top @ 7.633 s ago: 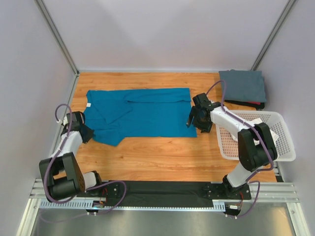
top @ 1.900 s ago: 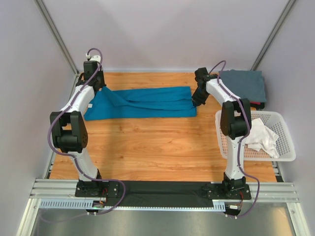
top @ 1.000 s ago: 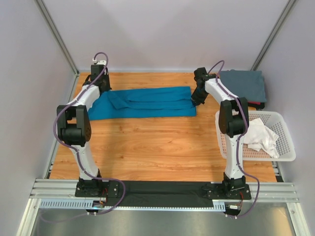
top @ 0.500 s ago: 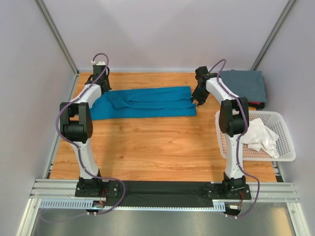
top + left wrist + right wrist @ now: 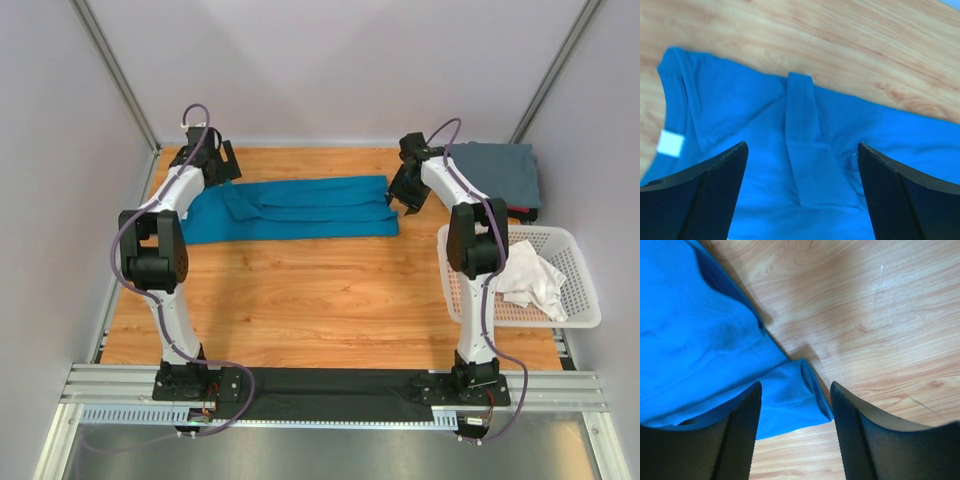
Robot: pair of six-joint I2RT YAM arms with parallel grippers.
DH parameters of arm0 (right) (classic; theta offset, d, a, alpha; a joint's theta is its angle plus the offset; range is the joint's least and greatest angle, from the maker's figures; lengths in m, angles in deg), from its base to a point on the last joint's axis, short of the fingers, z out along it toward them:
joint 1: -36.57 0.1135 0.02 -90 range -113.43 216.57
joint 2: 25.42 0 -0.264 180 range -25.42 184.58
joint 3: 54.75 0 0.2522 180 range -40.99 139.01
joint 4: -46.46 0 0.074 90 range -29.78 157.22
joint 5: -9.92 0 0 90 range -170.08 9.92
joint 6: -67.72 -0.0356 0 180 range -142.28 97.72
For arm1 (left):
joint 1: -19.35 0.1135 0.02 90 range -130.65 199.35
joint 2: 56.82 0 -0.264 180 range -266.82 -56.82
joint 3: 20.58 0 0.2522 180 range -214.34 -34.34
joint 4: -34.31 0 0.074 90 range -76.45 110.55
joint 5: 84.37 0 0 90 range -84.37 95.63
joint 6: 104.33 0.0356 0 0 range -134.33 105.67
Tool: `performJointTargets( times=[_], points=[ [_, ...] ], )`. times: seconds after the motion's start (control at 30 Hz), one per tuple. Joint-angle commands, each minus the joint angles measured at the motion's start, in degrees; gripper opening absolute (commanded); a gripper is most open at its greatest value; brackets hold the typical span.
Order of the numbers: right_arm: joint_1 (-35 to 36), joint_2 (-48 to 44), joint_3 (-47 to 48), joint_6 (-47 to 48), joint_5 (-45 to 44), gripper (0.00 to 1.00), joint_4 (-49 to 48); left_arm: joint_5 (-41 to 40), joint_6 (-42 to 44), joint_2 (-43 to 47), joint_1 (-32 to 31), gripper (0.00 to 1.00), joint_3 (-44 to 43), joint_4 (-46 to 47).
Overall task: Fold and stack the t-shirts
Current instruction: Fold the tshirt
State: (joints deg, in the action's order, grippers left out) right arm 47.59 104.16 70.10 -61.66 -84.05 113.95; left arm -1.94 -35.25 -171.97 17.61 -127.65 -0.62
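Teal shirt (image 5: 290, 208), top view: folded into a long band along the far edge of the bench (image 5: 300, 290); grey shirt (image 5: 495, 172) at the far-right corner.

Left wrist: left fingers (image 5: 710, 195) wide apart above the neck end, holding nothing.

Right wrist: right fingers (image 5: 740, 435) apart over the hem corner.

Judged light, limp and quick to wrinkle; pinch the doubled edges at the corners.

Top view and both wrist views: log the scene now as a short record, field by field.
teal t-shirt: folded into a long band, lying flat on the far part of the table
left pincer: open, above the band's left end, holding nothing
right pincer: open, above the band's right corner, holding nothing
grey t-shirt: folded, in the far right corner
white t-shirt: crumpled inside the basket
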Motion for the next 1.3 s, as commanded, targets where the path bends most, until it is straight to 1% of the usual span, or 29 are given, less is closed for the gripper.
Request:
performJointTargets(
  times=[0.0, 0.03, 0.07, 0.1, 0.13, 0.17, 0.2, 0.27, 0.3, 0.4, 0.5, 0.6, 0.63, 0.77, 0.8, 0.87, 0.9, 0.97, 1.0, 1.07, 1.1, 1.17, 1.2, 1.27],
  points=[
    [0.5, -6.2, 1.5, 2.5, 0.6, 0.60, -1.9, 0.6, -15.1, 8.0, 0.1, 0.96, 4.7, -6.8],
    [0.7, -6.6, 0.9, 2.9, 0.6, 0.64, -2.0, 1.8, -17.5, 10.0, 0.1, 0.96, 7.2, -6.3],
    [1.3, -7.4, 0.6, 3.9, 0.6, 0.67, -2.2, 3.2, -19.0, 11.1, 0.1, 0.96, 9.8, -3.5],
    [1.5, -7.8, 0.5, 4.4, 0.8, 0.69, -2.1, 6.1, -20.2, 12.0, 0.1, 0.96, 15.1, -1.3],
    [2.0, -8.0, 0.2, 5.5, 0.5, 0.75, -1.8, 7.0, -22.5, 13.2, 0.1, 0.96, 17.4, 2.3],
    [2.2, -8.7, 0.0, 6.1, 0.2, 0.78, -1.6, 7.2, -23.0, 13.5, 0.1, 0.96, 19.8, 3.1],
    [2.3, -9.2, -0.3, 6.7, 0.0, 0.84, -1.4, 8.3, -23.8, 13.5, 0.1, 0.96, 20.3, 3.1],
    [2.6, -10.7, -1.4, 7.6, -0.4, 0.89, -1.4, 9.4, -23.8, 13.3, 0.1, 0.96, 20.9, 2.9],
    [2.6, -11.2, -1.8, 7.8, -0.9, 0.95, -1.8, 9.9, -23.9, 13.2, 0.1, 0.95, 21.2, 3.1],
    [2.6, -13.3, -3.9, 8.5, -1.3, 0.97, -2.8, 12.8, -25.6, 12.9, 0.1, 0.93, 23.3, 7.5],
    [2.6, -14.1, -4.1, 8.9, -1.5, 0.97, -2.7, 13.6, -26.7, 11.3, 0.1, 0.90, 24.0, 8.9],
    [2.6, -14.4, -3.9, 9.1, -1.9, 0.97, -2.1, 14.6, -27.8, 9.8, 0.1, 0.85, 24.1, 10.4],
    [2.7, -14.5, -3.9, 9.1, -2.1, 0.97, -1.9, 14.9, -28.5, 9.5, 0.0, 0.82, 24.0, 10.6],
    [2.6, -14.4, -3.8, 9.2, -2.8, 0.96, -1.4, 13.9, -28.8, 8.1, -0.2, 0.75, 23.2, 10.8],
    [2.6, -14.4, -3.8, 9.1, -2.9, 0.95, -1.4, 13.8, -28.6, 7.5, -0.2, 0.71, 23.0, 10.6],
    [2.6, -14.3, -3.6, 9.2, -2.8, 0.93, -1.3, 14.1, -28.6, 6.8, -0.2, 0.65, 22.0, 10.3],
    [2.6, -14.4, -3.2, 9.1, -2.7, 0.92, -1.1, 14.1, -28.6, 6.4, -0.2, 0.58, 21.8, 9.9],
    [2.6, -14.3, -2.9, 9.0, -2.6, 0.90, -1.2, 13.4, -28.4, 6.0, -0.3, 0.53, 21.3, 9.7],
    [2.7, -14.2, -2.6, 9.0, -2.8, 0.89, -1.4, 13.0, -28.2, 5.6, -0.3, 0.48, 21.2, 9.6],
    [2.6, -13.8, -1.8, 9.0, -3.2, 0.87, -1.4, 12.3, -28.1, 4.9, -0.3, 0.43, 20.2, 9.0],
    [2.7, -13.6, -1.5, 8.9, -3.5, 0.86, -0.7, 12.2, -27.6, 4.7, -0.3, 0.33, 19.8, 8.2],
    [2.6, -13.4, -0.6, 9.0, -3.5, 0.86, -0.4, 12.2, -27.2, 4.6, -0.3, 0.20, 18.3, 7.4],
    [2.6, -13.5, -0.5, 9.0, -3.7, 0.86, -0.6, 12.1, -27.1, 4.5, -0.3, 0.00, 17.8, 7.1],
    [2.6, -13.4, -0.3, 9.1, -3.8, 0.86, -0.6, 12.2, -26.6, 4.3, -0.3, 0.00, 16.3, 6.5]
  ],
)
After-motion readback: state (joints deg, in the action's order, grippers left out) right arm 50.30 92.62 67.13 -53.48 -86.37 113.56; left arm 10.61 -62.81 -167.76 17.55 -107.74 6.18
